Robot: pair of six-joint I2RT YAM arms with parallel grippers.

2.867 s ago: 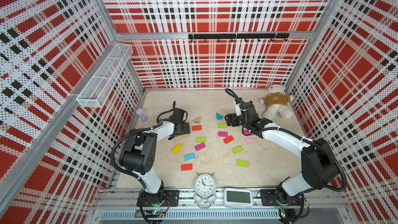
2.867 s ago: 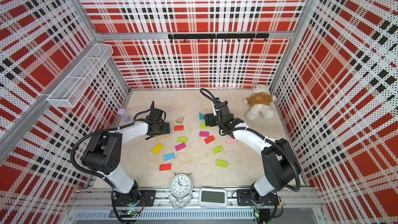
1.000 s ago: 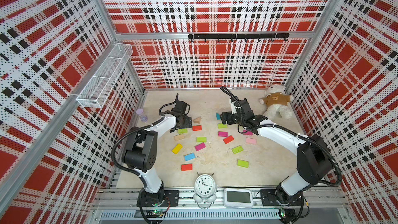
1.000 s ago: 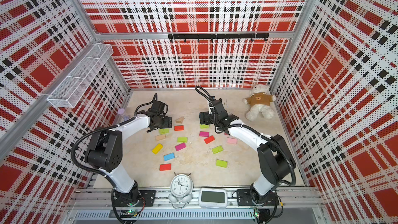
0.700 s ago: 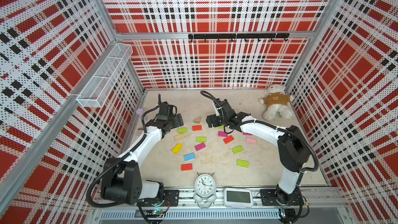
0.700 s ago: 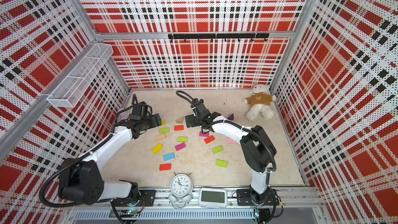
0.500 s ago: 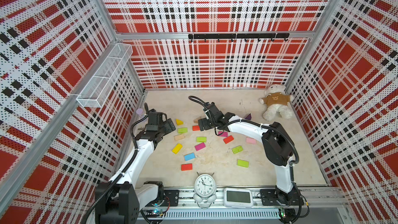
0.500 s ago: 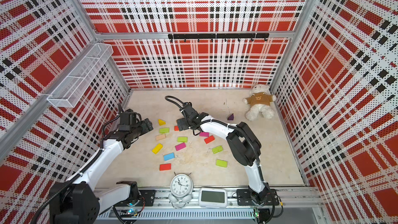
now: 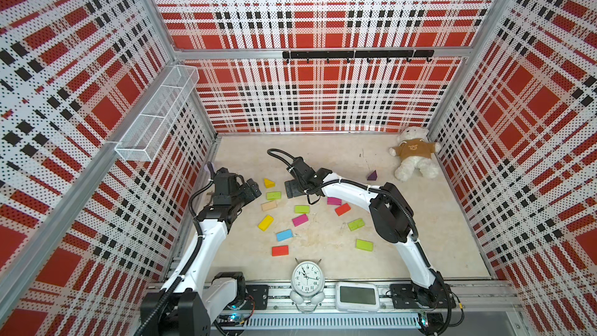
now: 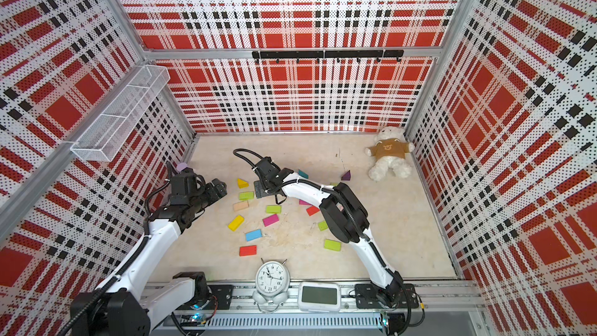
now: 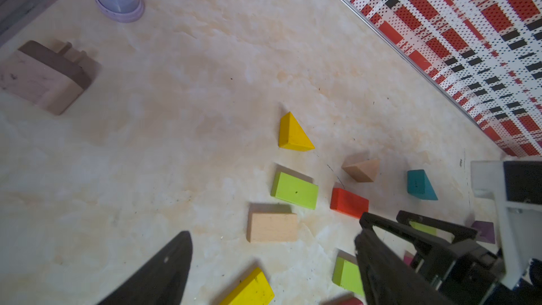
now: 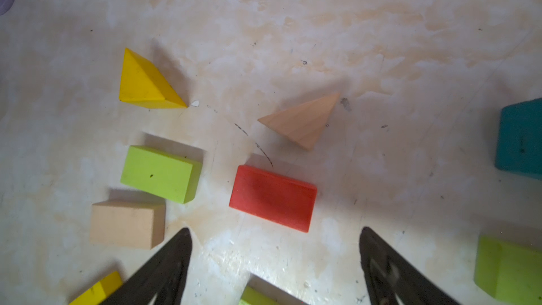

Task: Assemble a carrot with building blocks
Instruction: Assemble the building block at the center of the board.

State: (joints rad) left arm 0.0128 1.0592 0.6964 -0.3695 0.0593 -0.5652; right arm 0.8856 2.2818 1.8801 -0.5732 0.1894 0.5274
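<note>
The left end effector now sits back near the left wall instead of over the blocks, its arm stretched long rather than folded. The yellow wedge and lime block it covered now lie in view. The right end effector is no longer by the teal wedge but above the red block, baring the purple wedge.

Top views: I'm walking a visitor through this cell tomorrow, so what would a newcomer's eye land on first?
The red, black and white plaid walls boxing in the whole cell hit first. Next come the bright building blocks scattered over the middle of the pale floor, then the white teddy bear in a brown shirt slumped in the far corner on the robot's right.
</note>
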